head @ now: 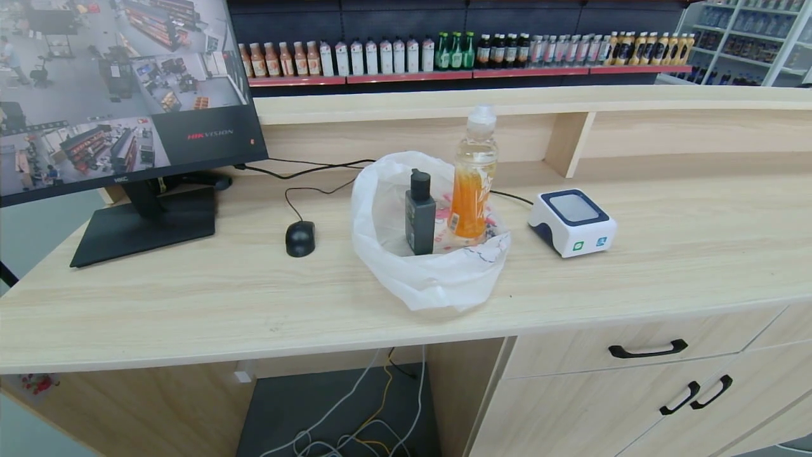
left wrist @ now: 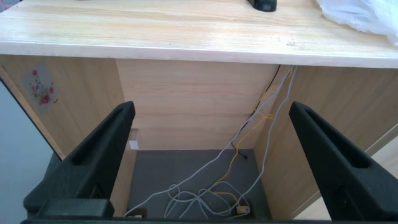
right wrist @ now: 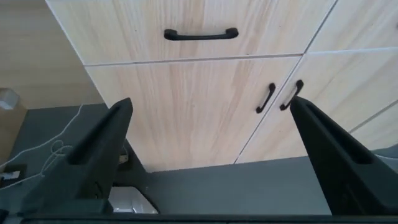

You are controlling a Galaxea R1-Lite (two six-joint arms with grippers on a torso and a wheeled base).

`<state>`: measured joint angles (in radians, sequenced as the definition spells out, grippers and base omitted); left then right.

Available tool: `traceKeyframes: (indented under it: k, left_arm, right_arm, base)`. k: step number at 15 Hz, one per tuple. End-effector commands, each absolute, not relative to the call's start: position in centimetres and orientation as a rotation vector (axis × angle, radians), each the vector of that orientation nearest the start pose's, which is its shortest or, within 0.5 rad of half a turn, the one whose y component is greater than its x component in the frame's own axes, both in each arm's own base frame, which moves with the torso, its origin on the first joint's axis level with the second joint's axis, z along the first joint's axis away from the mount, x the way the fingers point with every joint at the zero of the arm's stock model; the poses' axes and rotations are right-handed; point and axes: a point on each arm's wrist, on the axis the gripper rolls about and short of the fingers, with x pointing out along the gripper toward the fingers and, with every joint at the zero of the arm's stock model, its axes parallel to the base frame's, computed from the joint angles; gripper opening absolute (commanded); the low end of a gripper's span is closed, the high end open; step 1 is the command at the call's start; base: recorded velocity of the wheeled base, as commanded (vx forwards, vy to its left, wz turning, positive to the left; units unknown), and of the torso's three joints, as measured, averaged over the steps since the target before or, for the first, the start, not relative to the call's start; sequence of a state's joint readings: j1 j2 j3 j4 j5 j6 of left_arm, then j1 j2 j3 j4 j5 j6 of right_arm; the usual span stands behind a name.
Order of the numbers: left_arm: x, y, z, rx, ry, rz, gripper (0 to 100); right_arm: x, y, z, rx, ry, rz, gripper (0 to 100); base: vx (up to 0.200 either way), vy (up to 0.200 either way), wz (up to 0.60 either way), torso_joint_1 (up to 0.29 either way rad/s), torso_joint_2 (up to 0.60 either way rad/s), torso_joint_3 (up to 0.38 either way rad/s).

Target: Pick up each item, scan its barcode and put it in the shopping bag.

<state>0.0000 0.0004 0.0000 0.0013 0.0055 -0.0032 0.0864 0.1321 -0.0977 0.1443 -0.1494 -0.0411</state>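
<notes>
A white plastic shopping bag (head: 438, 273) stands open on the wooden counter (head: 190, 298). Inside it a dark grey pump bottle (head: 420, 219) and a taller orange drink bottle (head: 472, 184) stand upright. To the right of the bag sits the white and navy barcode scanner (head: 572, 222). My left gripper (left wrist: 211, 134) is open, held low in front of the counter facing the cable recess, with a corner of the bag (left wrist: 364, 15) visible on the countertop above. My right gripper (right wrist: 208, 134) is open too, low before the drawer and cabinet doors (right wrist: 205, 93). Neither holds anything.
A monitor (head: 120, 89) on a black stand fills the counter's left end, with a black mouse (head: 300, 238) and its cable beside the bag. A raised wooden shelf (head: 571, 108) runs along the back. Loose cables (left wrist: 211, 193) hang under the counter. Drawer handles (head: 647, 349) sit lower right.
</notes>
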Motion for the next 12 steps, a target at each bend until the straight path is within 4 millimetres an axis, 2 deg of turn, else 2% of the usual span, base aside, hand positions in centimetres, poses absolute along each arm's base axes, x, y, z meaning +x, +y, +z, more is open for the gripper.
traceKeyframes:
  k: [1, 3, 5, 12]
  left_arm:
    - [-2.28, 0.01, 7.53, -0.005, 0.002, 0.006, 100]
    - [-2.28, 0.01, 7.53, -0.005, 0.002, 0.006, 100]
    - [-2.28, 0.01, 7.55, -0.006, 0.000, 0.008, 100]
    - [-2.28, 0.01, 7.55, -0.006, 0.000, 0.006, 100]
  right_arm:
    - [-2.10, -0.45, 9.01, -0.050, 0.162, -0.091, 100]
    - [-2.28, -0.44, 8.82, -0.040, 0.130, -0.089, 100]
    - [-1.60, -0.30, 8.40, -0.026, 0.017, -0.043, 100]
    - [-1.60, -0.03, 8.31, 0.030, 0.027, 0.078, 100]
  base:
    - [0.000, 0.000, 0.00, 0.000, 0.00, 0.000]
    - [0.000, 0.000, 0.00, 0.000, 0.00, 0.000]
    - [0.000, 0.000, 0.00, 0.000, 0.00, 0.000]
    - [0.000, 0.000, 0.00, 0.000, 0.00, 0.000]
